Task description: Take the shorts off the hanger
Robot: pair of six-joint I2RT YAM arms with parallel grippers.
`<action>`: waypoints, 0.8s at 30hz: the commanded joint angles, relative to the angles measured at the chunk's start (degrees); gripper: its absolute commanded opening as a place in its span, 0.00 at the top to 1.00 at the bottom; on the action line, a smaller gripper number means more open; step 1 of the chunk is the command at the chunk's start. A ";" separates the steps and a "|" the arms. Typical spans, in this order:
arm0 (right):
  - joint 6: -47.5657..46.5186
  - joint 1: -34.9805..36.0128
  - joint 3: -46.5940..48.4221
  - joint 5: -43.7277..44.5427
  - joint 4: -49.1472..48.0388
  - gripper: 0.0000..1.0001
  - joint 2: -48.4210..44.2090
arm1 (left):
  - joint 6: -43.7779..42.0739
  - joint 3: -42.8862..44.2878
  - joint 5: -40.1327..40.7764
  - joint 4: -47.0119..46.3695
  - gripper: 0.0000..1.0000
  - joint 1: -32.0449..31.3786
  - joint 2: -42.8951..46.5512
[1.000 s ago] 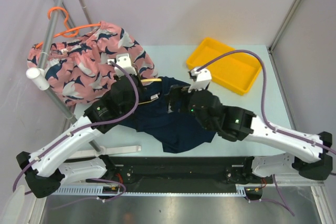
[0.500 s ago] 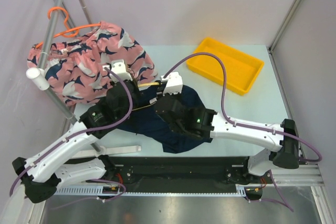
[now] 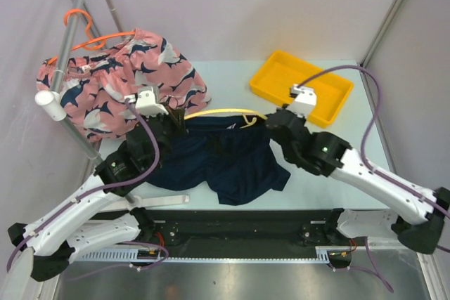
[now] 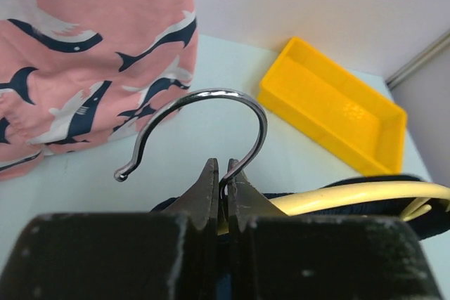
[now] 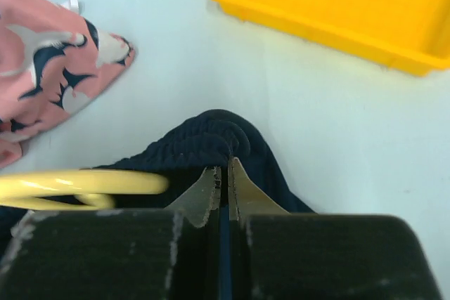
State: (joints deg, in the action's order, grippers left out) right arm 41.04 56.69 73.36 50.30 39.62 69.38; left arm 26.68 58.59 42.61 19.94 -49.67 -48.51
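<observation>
1. Navy shorts [image 3: 225,166] lie spread across the middle of the table [image 3: 337,152]. A yellow hanger [image 3: 218,112] runs along their far edge.
2. Left gripper [image 4: 219,173] has its fingers pinched tight on the base of the hanger's metal hook [image 4: 211,96], at the left end of the shorts.
3. Right gripper [image 5: 225,170] has its fingers clamped on a bunched fold of the navy shorts at their right end, just beside the hanger's yellow arm.
4. Pink shorts [image 3: 112,93] with a shark print hang from an orange hanger [image 3: 91,40] on a grey rail [image 3: 70,33] at the far left. They drape down by the table's corner.
5. Yellow tray [image 3: 278,75] sits at the table's far right, apart from both pairs of shorts.
</observation>
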 commanded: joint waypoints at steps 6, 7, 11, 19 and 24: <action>-2.62 -9.14 -14.56 -16.96 0.56 1.00 -13.92 | 5.57 2.40 -4.99 -3.43 1.00 0.45 3.34; -2.98 -8.53 -15.35 -22.74 -3.10 1.00 -14.27 | 7.41 3.37 -6.39 -3.25 0.99 0.45 3.25; -2.90 0.59 -22.81 -30.52 -19.98 1.00 -15.60 | 16.00 4.34 -11.12 -3.94 1.00 0.54 2.63; 4.56 7.39 -26.34 -29.05 -30.92 1.00 -9.45 | 39.21 -0.83 -25.81 -15.36 1.00 1.42 3.94; 6.25 6.07 -26.78 -28.51 -29.33 1.00 -11.54 | 42.23 -0.85 -27.76 -16.61 1.00 1.42 5.27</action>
State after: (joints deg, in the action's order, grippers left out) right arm 45.87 62.85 46.72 22.76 12.97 59.37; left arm 58.70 56.64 22.09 13.21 -47.97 -44.99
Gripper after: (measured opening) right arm 0.021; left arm 0.034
